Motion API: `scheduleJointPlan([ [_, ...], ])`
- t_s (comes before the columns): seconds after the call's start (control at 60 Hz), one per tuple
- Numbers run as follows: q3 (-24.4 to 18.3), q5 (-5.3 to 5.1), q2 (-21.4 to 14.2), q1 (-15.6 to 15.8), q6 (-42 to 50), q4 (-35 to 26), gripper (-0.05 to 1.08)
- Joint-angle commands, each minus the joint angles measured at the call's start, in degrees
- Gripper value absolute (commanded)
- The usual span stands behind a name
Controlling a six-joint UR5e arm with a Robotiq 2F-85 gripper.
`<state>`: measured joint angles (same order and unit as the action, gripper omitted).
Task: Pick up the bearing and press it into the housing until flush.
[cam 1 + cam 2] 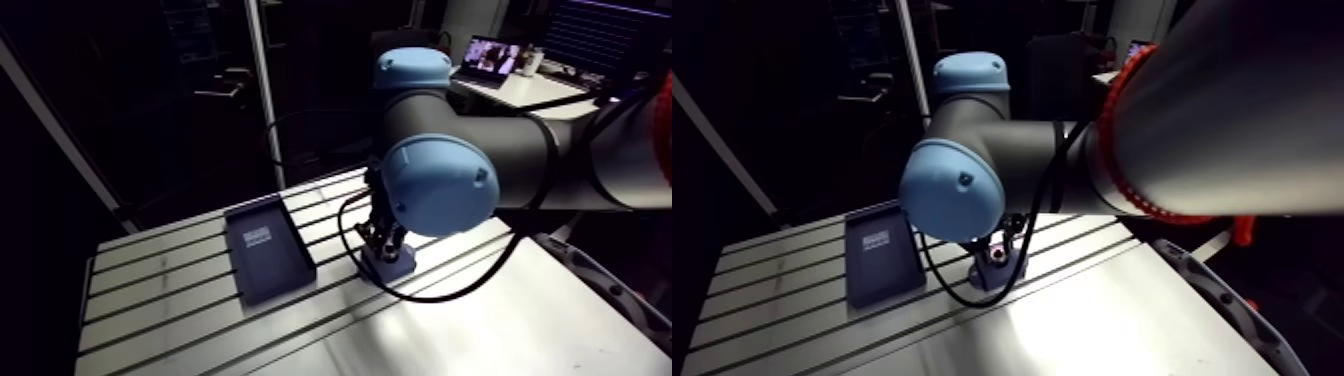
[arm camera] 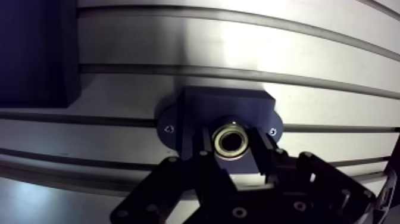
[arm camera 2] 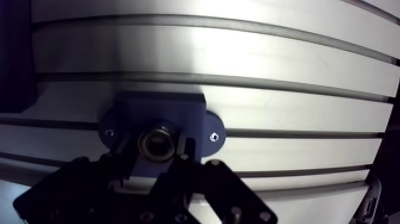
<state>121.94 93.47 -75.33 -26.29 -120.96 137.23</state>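
My tool (image 2: 233, 152) is clamped on the bearing (image 2: 231, 141) at the housing (image 2: 223, 102) bore, so I'd push dead straight, no tilting.

Slotted aluminium table (image 1: 500, 320), dark parallel slots ran its length, glare fell on its near part, shallow dark rectangular tray (image 1: 275, 268) lay flat across several slots, pale label (image 1: 258, 237) sat on the tray's floor toward its far end.

the end effector (image 2: 232, 144) covers the near edge of the housing (image 2: 223, 104).
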Motion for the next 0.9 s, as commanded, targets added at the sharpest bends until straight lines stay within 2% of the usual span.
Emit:
scheduleJointPlan([
  [0.017,0.10,0.00,-0.03,0.00,-0.03,-0.07,0.64],
  [0.9,0.20,0.09,0.41,-0.08,-0.29,-0.07,0.64],
])
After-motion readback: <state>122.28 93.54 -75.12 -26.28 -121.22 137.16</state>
